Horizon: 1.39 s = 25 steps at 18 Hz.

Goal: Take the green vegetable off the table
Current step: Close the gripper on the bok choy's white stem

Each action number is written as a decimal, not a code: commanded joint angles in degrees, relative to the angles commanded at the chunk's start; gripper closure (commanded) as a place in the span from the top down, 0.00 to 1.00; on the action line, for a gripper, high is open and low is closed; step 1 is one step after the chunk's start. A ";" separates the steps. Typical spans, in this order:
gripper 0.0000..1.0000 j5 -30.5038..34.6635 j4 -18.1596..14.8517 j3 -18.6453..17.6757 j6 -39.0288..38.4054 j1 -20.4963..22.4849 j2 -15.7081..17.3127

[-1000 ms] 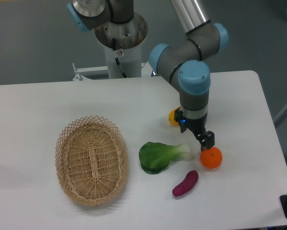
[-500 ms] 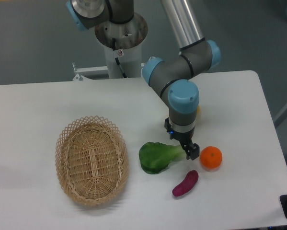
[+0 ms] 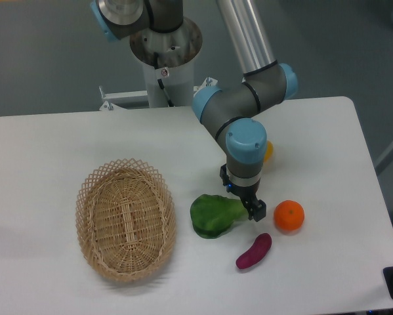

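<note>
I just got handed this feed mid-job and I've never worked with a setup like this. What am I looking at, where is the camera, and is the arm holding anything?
There is one view, from a fixed camera looking down at the table from its front side. The grey and blue jointed machine is a robot arm mounted on a post at the far edge. Its tip carries a small black two-finger gripper, which is down over the pale stalk end of the green vegetable, a toy bok choy lying on the table. From this angle I cannot tell whether the fingers are closed on it, and the vegetable has not left the surface. Also on the table: a woven basket to the left, an orange to the right, a purple vegetable in front, and a yellow item mostly hidden behind the arm.
</note>
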 joint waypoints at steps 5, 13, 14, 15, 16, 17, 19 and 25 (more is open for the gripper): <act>0.64 0.09 0.00 -0.09 0.00 0.00 -0.09; 0.51 -0.09 0.09 0.44 -0.62 0.09 0.26; 0.49 -0.09 0.09 0.53 -0.79 0.09 0.44; 0.45 -0.09 0.09 0.53 -0.88 0.09 0.53; 0.44 0.00 0.00 0.61 -0.88 0.09 0.61; 0.44 0.00 0.09 0.62 -0.88 0.09 0.79; 0.39 0.00 0.00 0.53 -0.88 0.17 0.88; 0.37 0.00 0.00 0.79 -1.93 0.44 2.10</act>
